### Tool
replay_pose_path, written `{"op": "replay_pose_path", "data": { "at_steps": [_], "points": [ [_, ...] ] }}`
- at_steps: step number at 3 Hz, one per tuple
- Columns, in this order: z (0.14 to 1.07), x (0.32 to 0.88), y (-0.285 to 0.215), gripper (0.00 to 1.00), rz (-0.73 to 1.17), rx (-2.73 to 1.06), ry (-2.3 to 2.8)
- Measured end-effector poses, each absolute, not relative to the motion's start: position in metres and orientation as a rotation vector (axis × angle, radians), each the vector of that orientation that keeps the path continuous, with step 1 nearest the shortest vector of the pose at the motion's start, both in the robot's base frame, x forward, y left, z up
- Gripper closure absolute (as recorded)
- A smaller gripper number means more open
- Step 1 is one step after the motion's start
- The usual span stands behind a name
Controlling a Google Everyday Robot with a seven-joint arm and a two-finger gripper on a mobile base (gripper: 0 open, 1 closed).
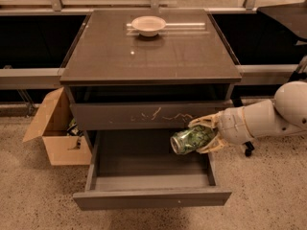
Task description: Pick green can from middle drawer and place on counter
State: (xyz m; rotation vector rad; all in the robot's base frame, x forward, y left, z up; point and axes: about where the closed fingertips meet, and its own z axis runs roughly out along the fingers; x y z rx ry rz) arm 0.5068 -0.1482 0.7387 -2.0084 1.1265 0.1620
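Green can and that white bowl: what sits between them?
Camera view: the pincer holds the green can over the middle drawer; between can and white bowl lie the scratched drawer front and bare counter.

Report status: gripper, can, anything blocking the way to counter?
Gripper shut on can, over the open drawer's right side. Can held sideways, not yet on counter. Scratched drawer front just above it; bowl at counter's far edge.

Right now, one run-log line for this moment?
gripper: shut on green can, over open middle drawer, right side | can pose: sideways, off drawer floor | counter: white bowl at back
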Motion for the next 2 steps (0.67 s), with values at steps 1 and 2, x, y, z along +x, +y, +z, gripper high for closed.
{"op": "replay_pose_path", "data": {
  "at_steps": [1, 2],
  "points": [
    [0.758, 0.526, -0.151, 1.0, 0.127, -1.953, 1.106],
    [0.816, 0.572, -0.163, 1.0, 0.036, -1.902, 1.096]
  ]
}}
